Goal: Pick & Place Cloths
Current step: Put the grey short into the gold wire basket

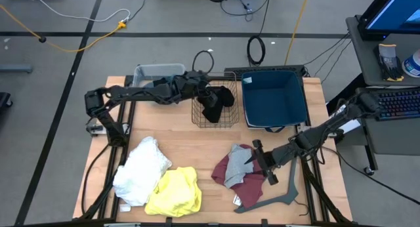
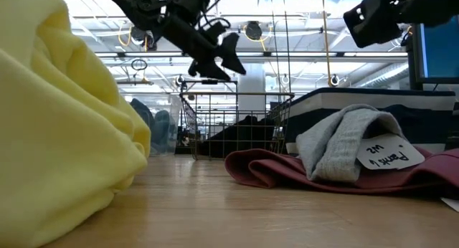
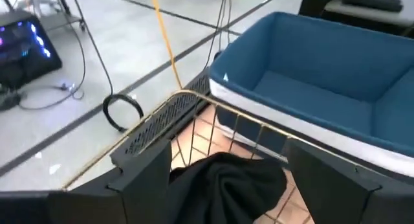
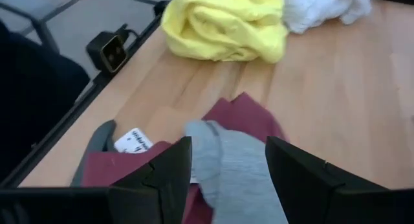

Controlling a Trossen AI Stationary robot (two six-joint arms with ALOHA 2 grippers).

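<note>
High view first: the left gripper (image 1: 209, 96) hangs over the wire basket (image 1: 197, 117) at the back of the table, its fingers spread wide — a black cloth (image 1: 218, 103) lies in the basket beneath them, gripped by nothing. Just beside the basket stands a blue bin (image 1: 252, 105). Near the front, the right gripper (image 1: 256, 160) hovers over a grey cloth (image 1: 234, 174) on a maroon cloth (image 1: 252, 185), fingers parted and empty. A white cloth (image 1: 140, 171) and a yellow cloth (image 1: 176, 191) lie touching on the table's left side — a dark hanger (image 1: 279, 197) rests by the maroon one.
</note>
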